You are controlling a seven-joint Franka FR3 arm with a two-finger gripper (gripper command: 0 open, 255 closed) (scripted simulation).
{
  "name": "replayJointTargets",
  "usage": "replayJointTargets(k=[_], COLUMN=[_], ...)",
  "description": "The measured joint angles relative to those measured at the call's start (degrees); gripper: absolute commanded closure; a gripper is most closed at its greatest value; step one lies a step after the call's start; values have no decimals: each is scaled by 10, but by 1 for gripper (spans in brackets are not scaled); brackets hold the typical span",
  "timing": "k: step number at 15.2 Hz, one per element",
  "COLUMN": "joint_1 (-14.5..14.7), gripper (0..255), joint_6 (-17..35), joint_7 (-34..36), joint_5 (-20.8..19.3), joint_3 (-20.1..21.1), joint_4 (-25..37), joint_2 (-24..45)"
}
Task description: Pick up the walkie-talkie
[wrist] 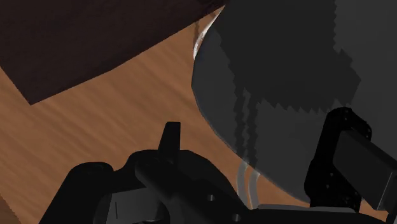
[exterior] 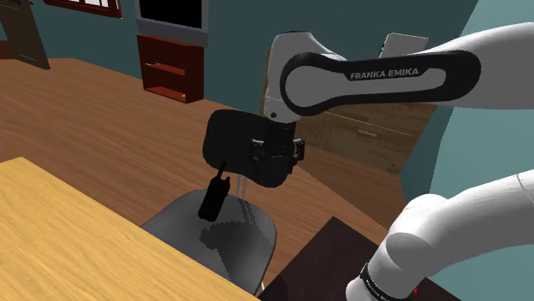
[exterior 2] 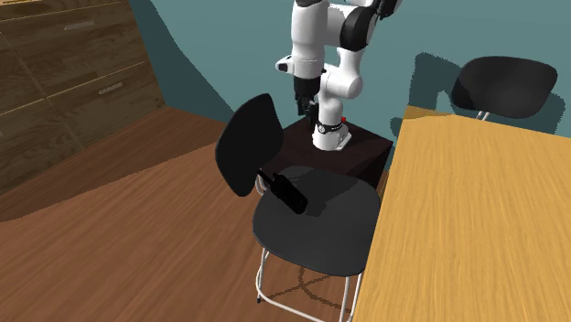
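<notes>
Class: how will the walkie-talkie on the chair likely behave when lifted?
The walkie-talkie looks a stiff, boxy block, so it should keep its shape. It rests tilted on the chair seat, so a nudge may tip it flat. Its thin antenna looks the weakest part.

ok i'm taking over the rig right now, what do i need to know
The gripper is open and holds nothing. It hangs high beside the backrest of the black chair, apart from the walkie-talkie.
The walkie-talkie is black and sits tilted on the chair's seat, close to the backrest.
Done: no grasp yet.
Left: lower the gripper onto the walkie-talkie, close on it, lift.
</notes>
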Motion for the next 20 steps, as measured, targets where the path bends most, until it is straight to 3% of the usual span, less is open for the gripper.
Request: replayJointTargets(k=[6,11,15,20], joint_1=[-58,-104,-104,-95], gripper=[0,0,0,0], joint_6=[88,111,95,111], joint_7=[206,406,554,598], joint_5=[-60,-180,-288,-326], joint_3=[104,173,183,176], joint_4=[53,144,222,227], joint_2=[125,268,379,418])
